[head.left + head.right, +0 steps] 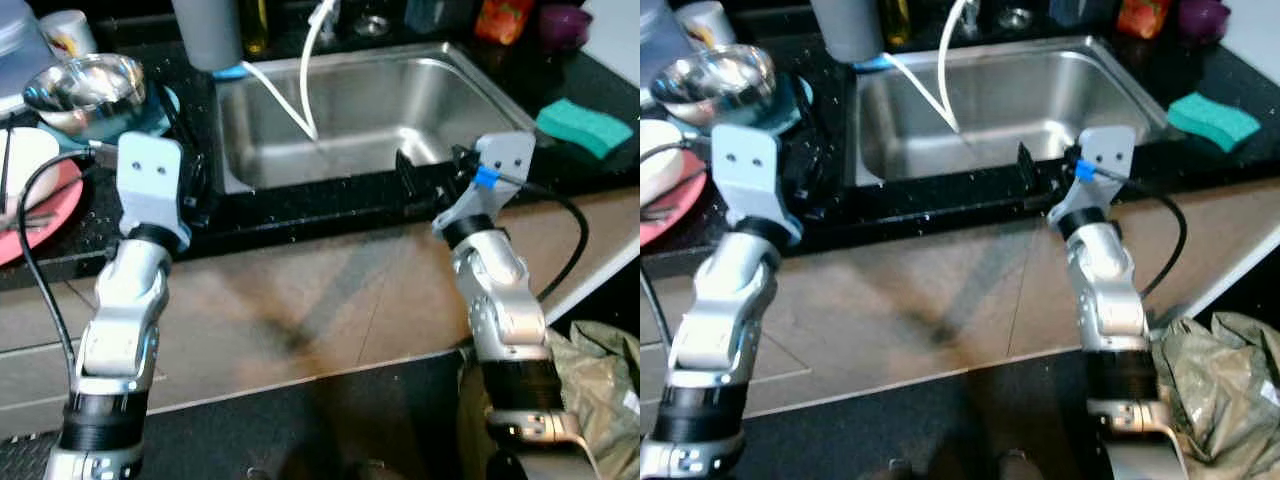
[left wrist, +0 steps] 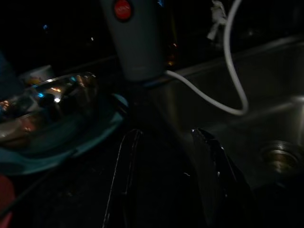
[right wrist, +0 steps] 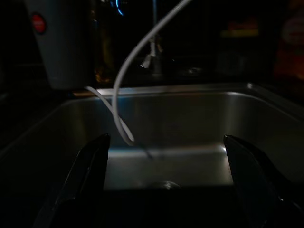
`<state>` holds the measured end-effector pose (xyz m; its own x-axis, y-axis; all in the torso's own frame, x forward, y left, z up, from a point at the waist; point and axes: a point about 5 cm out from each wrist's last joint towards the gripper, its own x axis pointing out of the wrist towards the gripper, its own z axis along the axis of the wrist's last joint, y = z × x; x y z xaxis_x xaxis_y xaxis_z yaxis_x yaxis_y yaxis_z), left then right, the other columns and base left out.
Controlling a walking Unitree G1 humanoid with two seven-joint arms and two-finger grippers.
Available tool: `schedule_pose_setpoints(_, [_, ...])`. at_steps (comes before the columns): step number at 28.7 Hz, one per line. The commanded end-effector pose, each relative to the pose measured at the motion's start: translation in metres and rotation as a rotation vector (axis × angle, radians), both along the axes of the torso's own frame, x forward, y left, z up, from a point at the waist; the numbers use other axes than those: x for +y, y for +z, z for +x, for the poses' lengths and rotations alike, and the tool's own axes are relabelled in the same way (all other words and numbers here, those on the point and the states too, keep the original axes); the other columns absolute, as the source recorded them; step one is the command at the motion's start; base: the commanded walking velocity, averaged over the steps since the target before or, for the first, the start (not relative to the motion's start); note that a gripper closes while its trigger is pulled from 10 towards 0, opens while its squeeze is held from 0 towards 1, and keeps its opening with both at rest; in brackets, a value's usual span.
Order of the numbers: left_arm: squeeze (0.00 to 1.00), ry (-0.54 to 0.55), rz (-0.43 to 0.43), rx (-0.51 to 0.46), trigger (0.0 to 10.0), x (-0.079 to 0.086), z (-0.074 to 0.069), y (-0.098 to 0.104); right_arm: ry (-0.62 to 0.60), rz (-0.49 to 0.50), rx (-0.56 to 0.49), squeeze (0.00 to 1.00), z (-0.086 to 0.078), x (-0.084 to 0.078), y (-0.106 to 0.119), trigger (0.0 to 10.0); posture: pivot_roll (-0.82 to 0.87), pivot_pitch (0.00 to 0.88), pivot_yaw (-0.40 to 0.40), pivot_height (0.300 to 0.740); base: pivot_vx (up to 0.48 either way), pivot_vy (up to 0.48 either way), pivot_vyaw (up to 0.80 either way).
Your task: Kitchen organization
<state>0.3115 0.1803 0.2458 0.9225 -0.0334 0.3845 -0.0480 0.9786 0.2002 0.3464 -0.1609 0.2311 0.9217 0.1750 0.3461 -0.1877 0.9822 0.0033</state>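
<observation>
White cable point(image 1: 290, 105) across sink point(image 1: 450, 90)

**Legible text: "JAPAN"**

No other readable words, brands or numbers in any view. The grey appliance point(image 2: 135, 38) behind the sink carries a round red button point(image 2: 123, 9) with the pale word "JAPAN" on it. The orange packet point(image 1: 503, 18) at the back of the counter shows printing, not legible.

A shiny steel bowl point(image 1: 85, 88) sits upright on a teal plate point(image 1: 160, 112) on the black counter point(image 1: 300, 215), left of the steel sink point(image 1: 360, 110). A red plate point(image 1: 45, 215) lies beside it nearer the counter's edge, and a green sponge point(image 1: 585, 127) lies flat right of the sink.
</observation>
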Motion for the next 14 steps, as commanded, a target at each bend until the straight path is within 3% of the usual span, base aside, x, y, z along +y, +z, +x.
schedule_pose_setpoints(1, [0.00,0.004,0.007,0.001,10.0,0.0014,-0.0013,0.0001,0.027,0.001,0.000,0.00,-0.0003,0.0066,0.0013,10.0,0.01,0.169,0.010,0.740,0.371,0.000,0.80])
schedule_pose_setpoints(7, [0.00,-0.006,0.008,-0.003,10.0,-0.0012,-0.0011,0.0018,0.025,-0.012,-0.005,0.00,-0.0007,0.0068,0.0016,10.0,0.01,0.170,0.014,0.740,0.372,0.000,0.80])
schedule_pose_setpoints(14, [0.00,-0.018,0.012,-0.002,10.0,-0.0048,-0.0009,0.0023,0.010,0.012,0.004,0.00,-0.0011,0.0030,-0.0005,10.0,0.01,0.170,0.016,0.740,0.371,0.000,0.00])
